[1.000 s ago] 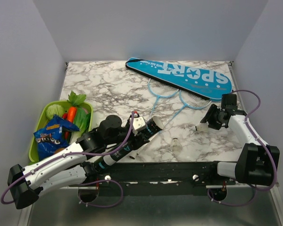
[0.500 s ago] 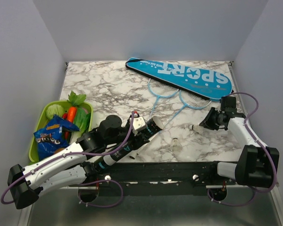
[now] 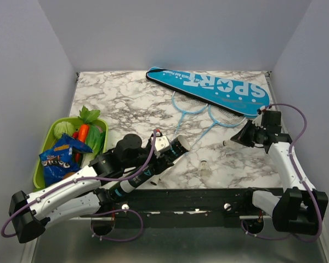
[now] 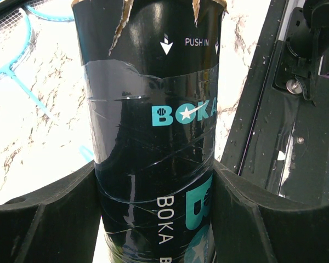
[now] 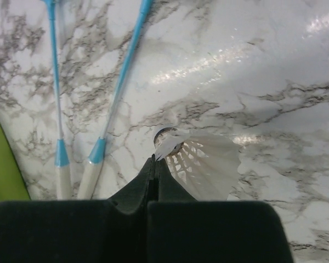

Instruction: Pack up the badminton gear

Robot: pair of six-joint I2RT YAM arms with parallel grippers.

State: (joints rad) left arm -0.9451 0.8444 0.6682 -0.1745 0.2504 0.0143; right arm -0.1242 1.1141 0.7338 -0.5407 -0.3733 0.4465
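The dark tube lies tilted near the front edge, open end toward the rackets, with my left gripper shut on it. In the left wrist view the tube fills the space between both fingers, and my left gripper presses it from both sides. My right gripper is shut on the rim of a white shuttlecock, and the right wrist view shows the closed tips pinching the shuttlecock. A second shuttlecock stands on the table. Two light-blue rackets lie partly under the blue SPORT cover.
A green basket with vegetables and a snack packet sits at the left. The racket handles lie left of the held shuttlecock. The black mounting rail runs along the near edge.
My right gripper has shut on the shuttlecock and risen a little with it. The left arm and the tube have not moved.
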